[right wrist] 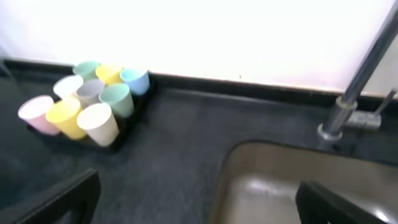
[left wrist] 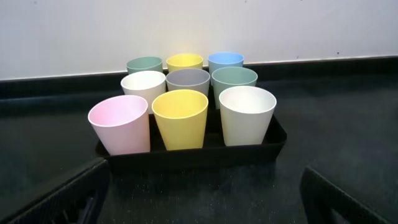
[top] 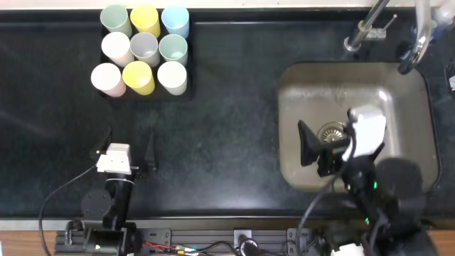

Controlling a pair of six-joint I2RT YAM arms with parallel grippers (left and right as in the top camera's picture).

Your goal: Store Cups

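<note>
Cups (top: pixel 145 47), nine of them, stand upright in three rows of three inside a black tray (top: pixel 190 84) at the back left corner of the bench (top: pixel 227 128), seen from above. The pink cup (top: pixel 106 78) has the tray's front left place. The left gripper (top: pixel 129 141) hangs over the front left part of the bench, well apart from the tray, its fingers spread and holding nothing. The right gripper (top: pixel 316 153) is over the sink (top: pixel 405 92), which is let into the bench's right side, and lies near the drain (top: pixel 330 131). A faucet (top: pixel 370 28) stands at the back edge behind the sink.

From the left wrist, the cups (left wrist: pixel 188 81) fill the tray (left wrist: pixel 186 160) with rims up. The pink cup (left wrist: pixel 119 124), a yellow one and a white one make the near row. White, grey and green come next, then green, yellow and blue closest to the wall (left wrist: pixel 199 25). The left gripper (left wrist: pixel 205 199) has its fingers (left wrist: pixel 62 193) wide apart over bare bench, clear of the tray.

From the right wrist, the cups (right wrist: pixel 93 93) sit far off toward the bench's back left corner. The right gripper (right wrist: pixel 199 202) has its fingers wide apart and empty above the sink (right wrist: pixel 280 186), with the faucet (right wrist: pixel 354 93) beyond.
</note>
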